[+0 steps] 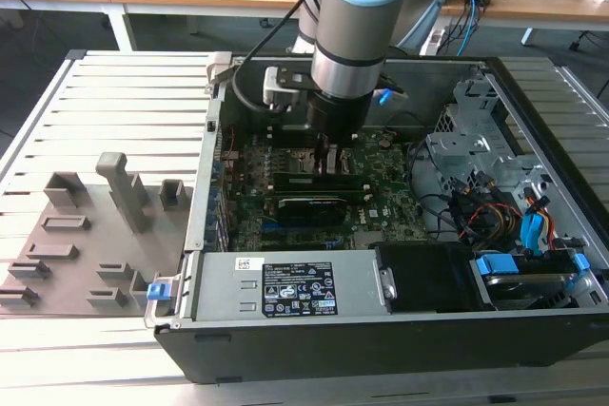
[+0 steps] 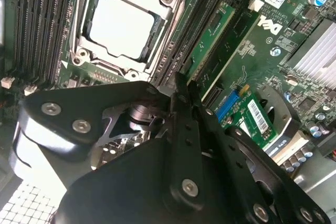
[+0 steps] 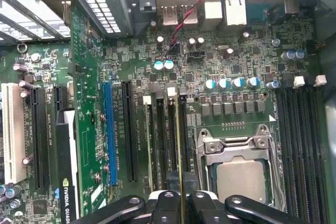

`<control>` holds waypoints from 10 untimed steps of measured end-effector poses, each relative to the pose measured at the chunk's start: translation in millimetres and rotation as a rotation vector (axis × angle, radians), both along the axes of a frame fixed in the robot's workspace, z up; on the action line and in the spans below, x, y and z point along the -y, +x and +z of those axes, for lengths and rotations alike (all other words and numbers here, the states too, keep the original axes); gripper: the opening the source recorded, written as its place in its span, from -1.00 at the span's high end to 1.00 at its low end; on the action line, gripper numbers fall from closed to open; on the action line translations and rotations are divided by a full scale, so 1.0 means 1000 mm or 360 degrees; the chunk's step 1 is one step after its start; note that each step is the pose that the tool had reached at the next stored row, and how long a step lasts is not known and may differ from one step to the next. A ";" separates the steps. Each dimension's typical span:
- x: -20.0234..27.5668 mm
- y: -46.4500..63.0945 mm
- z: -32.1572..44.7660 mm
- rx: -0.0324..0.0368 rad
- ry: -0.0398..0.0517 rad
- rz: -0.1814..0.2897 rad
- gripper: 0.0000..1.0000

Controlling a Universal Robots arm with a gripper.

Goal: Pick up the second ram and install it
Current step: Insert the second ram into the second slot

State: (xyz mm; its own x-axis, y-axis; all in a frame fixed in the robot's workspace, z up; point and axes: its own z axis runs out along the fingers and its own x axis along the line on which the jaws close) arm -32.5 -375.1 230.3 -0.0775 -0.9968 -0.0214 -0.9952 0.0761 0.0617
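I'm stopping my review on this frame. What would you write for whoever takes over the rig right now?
Gripper: down inside the open case, fingers closed on the top edge of the second ram.
Second ram: upright, edge-on in the first wrist view, lined up with a memory slot beside the processor socket on the motherboard.
Done: the stick is picked up and brought to the slots. The grey holder blocks sit outside the case, on the exterior view's left.
Left: full seating isn't confirmed, and I can't tell if the slot latches have closed.
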 end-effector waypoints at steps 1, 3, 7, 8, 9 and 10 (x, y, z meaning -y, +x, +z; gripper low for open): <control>0.0000 0.001 -0.0004 0.0000 0.0000 0.0007 0.73; 0.0000 0.002 -0.0004 0.0000 0.0000 0.0008 0.73; 0.0005 0.004 -0.0009 0.0000 0.0001 0.0008 0.73; 0.0020 0.004 -0.0014 0.0000 0.0001 0.0008 0.73; 0.0021 0.004 -0.0020 0.0000 0.0000 0.0008 0.73; 0.0010 0.004 -0.0022 0.0000 0.0001 0.0008 0.73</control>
State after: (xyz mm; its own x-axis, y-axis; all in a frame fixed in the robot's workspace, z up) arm -28.6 -376.2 228.1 -0.0725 -0.9971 -0.0220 -0.9956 0.0710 0.0617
